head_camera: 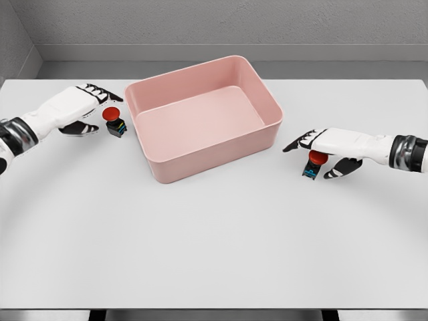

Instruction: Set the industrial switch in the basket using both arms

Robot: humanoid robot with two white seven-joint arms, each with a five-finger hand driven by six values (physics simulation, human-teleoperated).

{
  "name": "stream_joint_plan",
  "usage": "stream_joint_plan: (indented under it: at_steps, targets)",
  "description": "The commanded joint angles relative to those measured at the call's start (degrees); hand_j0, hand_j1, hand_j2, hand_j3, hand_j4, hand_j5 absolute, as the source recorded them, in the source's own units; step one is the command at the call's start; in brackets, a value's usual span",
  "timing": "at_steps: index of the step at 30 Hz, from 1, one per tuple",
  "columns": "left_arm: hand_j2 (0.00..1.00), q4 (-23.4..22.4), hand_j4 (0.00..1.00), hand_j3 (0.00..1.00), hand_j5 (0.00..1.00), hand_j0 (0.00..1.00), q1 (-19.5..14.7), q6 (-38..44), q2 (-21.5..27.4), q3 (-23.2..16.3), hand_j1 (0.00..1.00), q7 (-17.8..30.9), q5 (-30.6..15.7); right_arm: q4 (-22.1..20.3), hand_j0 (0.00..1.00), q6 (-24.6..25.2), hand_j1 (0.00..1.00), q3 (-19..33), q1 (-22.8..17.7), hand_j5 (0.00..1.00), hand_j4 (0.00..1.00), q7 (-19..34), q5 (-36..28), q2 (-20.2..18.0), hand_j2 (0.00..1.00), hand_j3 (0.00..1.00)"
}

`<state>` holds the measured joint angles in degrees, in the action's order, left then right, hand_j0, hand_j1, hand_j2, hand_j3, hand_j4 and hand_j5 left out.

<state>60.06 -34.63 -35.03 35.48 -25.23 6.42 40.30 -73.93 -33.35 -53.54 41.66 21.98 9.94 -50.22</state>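
Switches with red caps lie on the white tabletop (214,254), one either side of the pink basket (204,117) near the far edge. The left switch (115,122) sits just beyond the left hand (87,107), whose fingers are spread and hold nothing. The right switch (314,164) sits under the right hand (328,150), between thumb and fingers; contact cannot be told.

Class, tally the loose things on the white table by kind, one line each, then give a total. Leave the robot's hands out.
Industrial switches with red buttons: 2, one left of the basket, one right of it
Pink basket: 1
Total: 3
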Motion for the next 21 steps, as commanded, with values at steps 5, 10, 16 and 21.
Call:
stream_joint_plan:
  at_steps: [5,10,16,21]
  targets:
    - [0.84,-4.6,0.84,0.84,0.84,0.84,-1.1,0.0,-1.0,-0.2,0.84,0.0,-0.3,0.7,0.86,0.1,0.86,0.1,0.0,0.86,0.86,0.9,-0.4,0.7,0.86,0.86]
    - [0.84,-5.2,0.84,0.84,0.84,0.84,-1.5,0.0,-2.6,-0.9,0.84,0.0,-0.3,0.6,0.78,0.0,0.78,0.1,0.0,0.78,0.78,1.0,-0.3,0.7,0.78,0.78]
    - [0.84,-5.3,0.84,0.84,0.84,0.84,-1.4,0.0,-2.7,-1.0,0.84,0.0,0.0,0.7,0.70,-0.2,0.70,0.5,0.4,0.70,0.70,2.4,-0.2,0.7,0.70,0.70]
    - [0.84,-5.3,0.84,0.84,0.84,0.84,-1.4,0.0,-2.6,-0.9,0.84,0.0,0.0,0.7,0.62,-0.5,0.62,0.8,0.4,0.62,0.62,2.4,1.3,0.7,0.62,0.62]
